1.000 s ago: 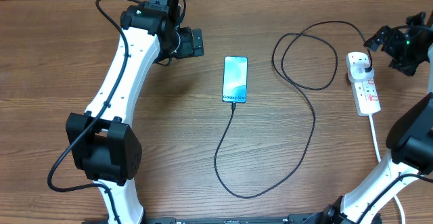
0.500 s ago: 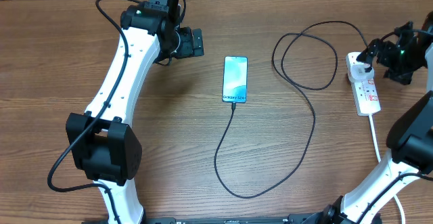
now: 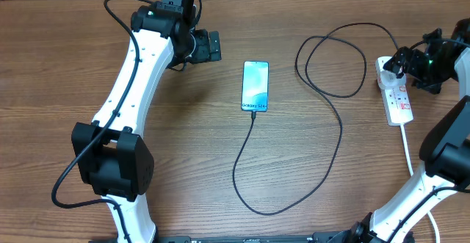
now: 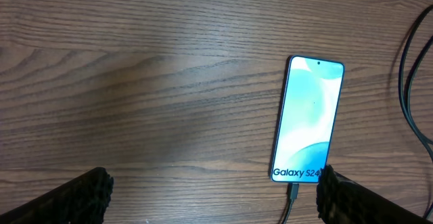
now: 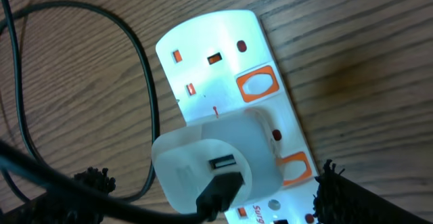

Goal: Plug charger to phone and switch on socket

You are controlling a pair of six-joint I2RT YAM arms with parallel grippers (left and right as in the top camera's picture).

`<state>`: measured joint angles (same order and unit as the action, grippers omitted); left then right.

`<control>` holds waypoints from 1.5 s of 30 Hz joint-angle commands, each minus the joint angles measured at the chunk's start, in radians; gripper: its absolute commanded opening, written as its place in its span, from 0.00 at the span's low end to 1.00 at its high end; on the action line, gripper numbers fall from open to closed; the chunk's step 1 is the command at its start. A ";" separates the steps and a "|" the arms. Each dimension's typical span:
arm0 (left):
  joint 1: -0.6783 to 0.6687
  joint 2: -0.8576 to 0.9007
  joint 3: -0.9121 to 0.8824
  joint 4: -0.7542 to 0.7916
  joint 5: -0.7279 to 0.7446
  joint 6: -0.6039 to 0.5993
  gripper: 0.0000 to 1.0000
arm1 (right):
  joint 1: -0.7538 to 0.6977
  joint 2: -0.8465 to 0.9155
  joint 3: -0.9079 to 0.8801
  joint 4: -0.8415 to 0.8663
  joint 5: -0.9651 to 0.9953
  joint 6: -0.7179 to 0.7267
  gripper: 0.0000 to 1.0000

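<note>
Phone (image 3: 255, 86) lies flat mid-table with its screen lit. The charger (image 3: 341, 129) tip is in the phone's near end. Its cable loops near, then right and far to the socket (image 3: 397, 96) by the right edge. A white adapter (image 5: 203, 160) sits in the socket with a black USB plug in it. Right gripper (image 3: 404, 61) hovers over the socket's far part, fingers spread, adapter between them. Left gripper (image 3: 213, 46) is also spread and holds nothing. It sits far-left of the phone, near it but apart.
</note>
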<state>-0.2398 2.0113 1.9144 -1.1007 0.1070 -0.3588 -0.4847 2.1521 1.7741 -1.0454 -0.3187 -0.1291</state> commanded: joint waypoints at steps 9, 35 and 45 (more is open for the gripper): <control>0.004 -0.024 0.020 -0.002 -0.014 0.023 1.00 | -0.008 0.005 -0.085 0.084 -0.053 -0.003 1.00; 0.004 -0.024 0.020 -0.002 -0.014 0.023 1.00 | -0.006 0.005 -0.151 0.141 -0.136 -0.003 1.00; 0.004 -0.024 0.020 -0.002 -0.014 0.023 1.00 | -0.006 0.005 -0.151 0.117 -0.136 -0.003 1.00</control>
<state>-0.2398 2.0113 1.9144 -1.1007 0.1070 -0.3588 -0.4923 2.1521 1.6424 -0.8974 -0.4152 -0.1402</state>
